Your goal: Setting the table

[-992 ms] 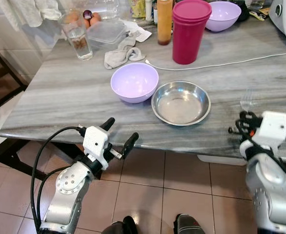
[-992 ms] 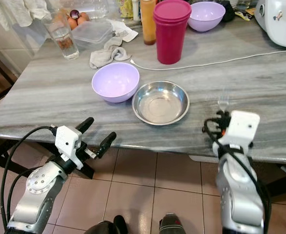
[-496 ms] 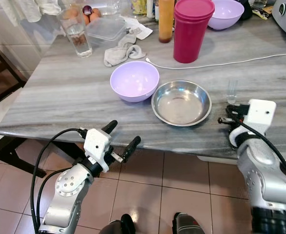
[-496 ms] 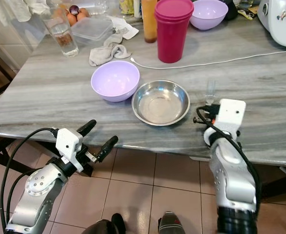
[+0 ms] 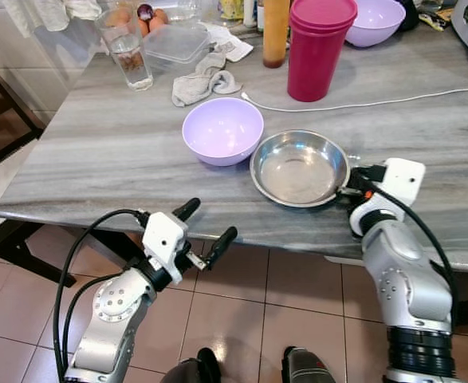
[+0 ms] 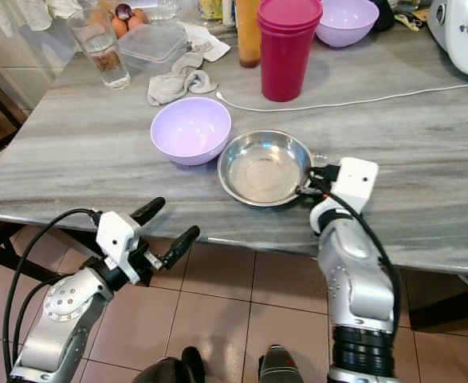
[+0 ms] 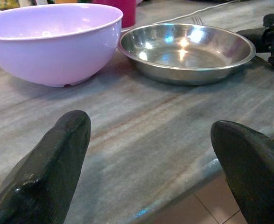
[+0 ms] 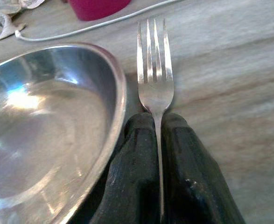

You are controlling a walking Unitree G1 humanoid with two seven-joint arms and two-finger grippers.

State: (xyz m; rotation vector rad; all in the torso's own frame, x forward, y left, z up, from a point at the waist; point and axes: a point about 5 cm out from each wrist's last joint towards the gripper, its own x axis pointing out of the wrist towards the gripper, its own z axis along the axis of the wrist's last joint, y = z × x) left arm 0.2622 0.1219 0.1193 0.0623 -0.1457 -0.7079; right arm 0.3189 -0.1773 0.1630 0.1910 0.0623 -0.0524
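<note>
Hovering left of and below the steel bowl (image 5: 299, 167), off the table (image 5: 98, 152) edge, the left gripper (image 5: 204, 226) has fingers spread, grasping nothing. Lilac bowl (image 5: 222, 130) touches the steel bowl's left. Right gripper (image 8: 156, 140), clenched on the fork (image 8: 154, 84), sits just beside its right rim.

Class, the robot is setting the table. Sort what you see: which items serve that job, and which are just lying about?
Job:
fork, held in the right gripper
steel bowl
lilac bowl

Lying about:
grey cloth
white cable
red tumbler
glass
</note>
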